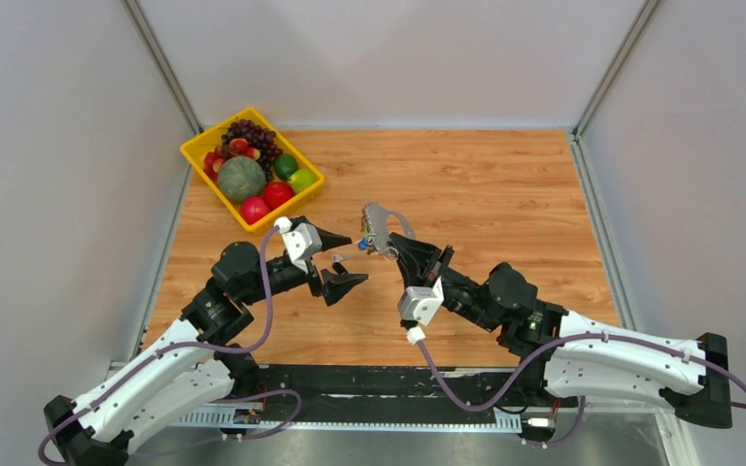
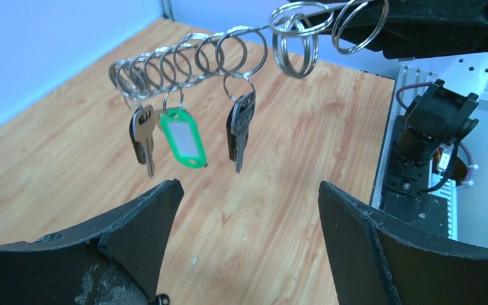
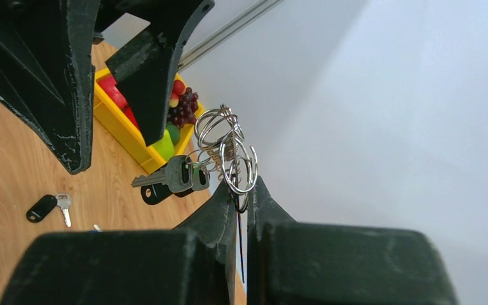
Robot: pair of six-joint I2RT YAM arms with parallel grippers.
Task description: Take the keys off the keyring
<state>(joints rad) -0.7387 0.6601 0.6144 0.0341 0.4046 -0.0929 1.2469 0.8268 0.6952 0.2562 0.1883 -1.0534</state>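
Note:
The keyring (image 2: 254, 28) hangs in the air as a stretched line of several small split rings. From it dangle keys (image 2: 240, 130), among them a brown one with a black tag behind it, and a green tag (image 2: 183, 136). My right gripper (image 3: 240, 184) is shut on the rings at one end (image 3: 238, 168), with the keys (image 3: 171, 175) just beyond its tips. In the top view it (image 1: 390, 241) holds the bunch (image 1: 377, 228) above mid-table. My left gripper (image 2: 248, 187) stands open below and in front of the hanging keys, touching nothing; the top view shows it (image 1: 357, 260) just left of the bunch.
One loose key with a black tag (image 3: 43, 208) lies on the wooden table under my left gripper. A yellow basket (image 1: 190, 149) of fruit stands at the back left. Grey walls enclose the table on three sides.

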